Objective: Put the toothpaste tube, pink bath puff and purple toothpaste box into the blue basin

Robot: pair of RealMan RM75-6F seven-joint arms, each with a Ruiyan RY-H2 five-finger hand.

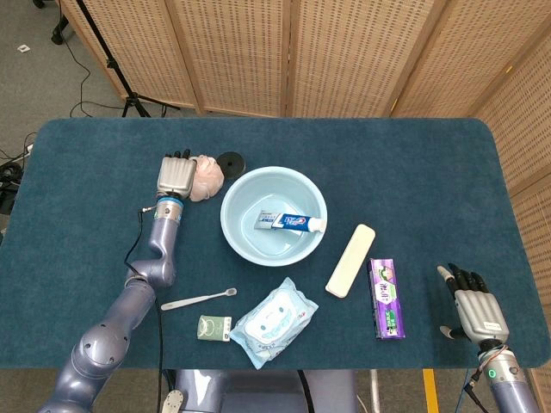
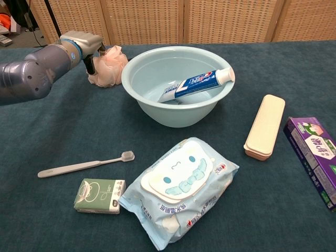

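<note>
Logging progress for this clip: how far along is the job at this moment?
Done: the toothpaste tube lies inside the blue basin. In hand: the left hand is at the pink bath puff, which is on the table beside the basin; a firm grip cannot be confirmed. Left: the purple toothpaste box lies untouched, with the right hand open nearby.

Counted one of each: blue basin (image 1: 237, 232), toothpaste tube (image 1: 290, 223), pink bath puff (image 1: 207, 175), purple toothpaste box (image 1: 386, 297), toothbrush (image 1: 198, 298), cream case (image 1: 350, 260), wet wipes pack (image 1: 274, 320), small green packet (image 1: 213, 328), black disc (image 1: 230, 162).
</note>
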